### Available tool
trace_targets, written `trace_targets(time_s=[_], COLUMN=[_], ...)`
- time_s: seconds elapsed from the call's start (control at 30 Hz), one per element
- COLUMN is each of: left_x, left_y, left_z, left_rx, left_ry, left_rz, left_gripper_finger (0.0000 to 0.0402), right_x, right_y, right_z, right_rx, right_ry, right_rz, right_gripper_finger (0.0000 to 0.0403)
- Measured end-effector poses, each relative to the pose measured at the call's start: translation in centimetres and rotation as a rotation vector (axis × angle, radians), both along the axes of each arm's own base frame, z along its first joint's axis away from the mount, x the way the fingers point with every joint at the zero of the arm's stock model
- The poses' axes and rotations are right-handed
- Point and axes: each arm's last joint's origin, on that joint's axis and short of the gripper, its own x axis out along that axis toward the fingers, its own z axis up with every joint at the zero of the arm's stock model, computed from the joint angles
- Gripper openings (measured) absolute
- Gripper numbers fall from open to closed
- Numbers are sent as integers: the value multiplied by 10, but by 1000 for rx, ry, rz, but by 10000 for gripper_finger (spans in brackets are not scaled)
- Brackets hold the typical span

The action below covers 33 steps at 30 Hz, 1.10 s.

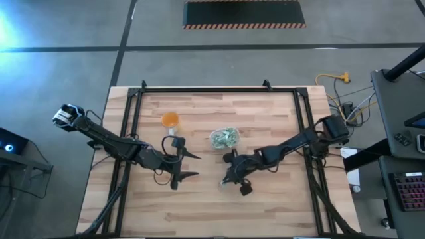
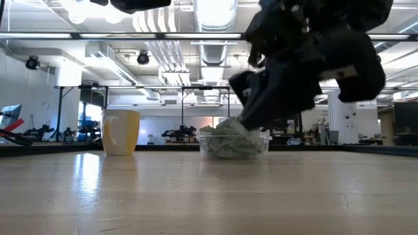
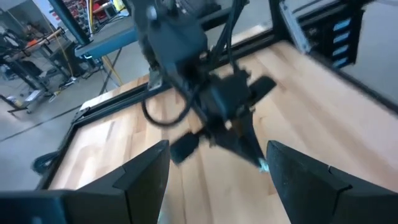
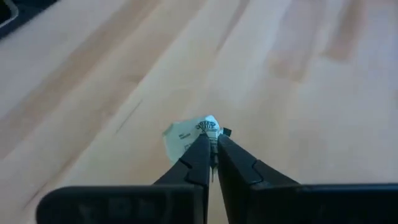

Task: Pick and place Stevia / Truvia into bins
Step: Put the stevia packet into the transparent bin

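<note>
One packet (image 4: 189, 135) hangs above the table (image 1: 279, 199), pinched at its edge by the right gripper (image 4: 214, 144), fingers clamped on it, near the tub (image 1: 224, 138) full of packets. Left gripper (image 1: 191, 165) hangs just left of it, fingers spread, holding nothing; orange cup (image 1: 170, 120) sits behind.

Packet (image 4: 194, 134) half behind fingertips (image 4: 200, 147)

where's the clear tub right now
In the high view the clear tub sits mid-table, full of packets, right of the orange cup and just beyond the right gripper.
</note>
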Motion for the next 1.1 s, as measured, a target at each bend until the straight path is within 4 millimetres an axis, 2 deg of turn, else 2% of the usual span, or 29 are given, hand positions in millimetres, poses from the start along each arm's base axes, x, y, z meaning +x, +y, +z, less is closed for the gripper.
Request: trace_targets(time_s=[0.1,0.2,0.33,0.47,0.57,0.7,0.87,1.1], left_x=[-1,-2,-3,-4,-4,-4,-4,-4], left_y=[2,5,7,8,8,8,8,8], left_z=[-4,-8,-9,-7,-6,-6,-6,-6], left_rx=[67,143,202,200,198,197,196,193], left_ry=[33,65,68,60,55,55,55,53], left_rz=[40,103,169,177,178,178,178,181], left_gripper_finger=[250,250,250,250,250,250,250,250], right_x=[-4,-9,-11,-11,-10,-5,-1,-3], right_y=[-5,-16,-43,-76,-96,-111,-116,-116], right_z=[15,30,49,63,61,41,16,18], right_rx=[-87,-242,-398,-367,-280,-225,-242,-224], right_ry=[-31,-59,-125,-150,-130,-55,32,39], right_rz=[-62,-203,-453,-581,-588,-594,-596,-613], right_gripper_finger=[14,14,13,13,13,13,13,13])
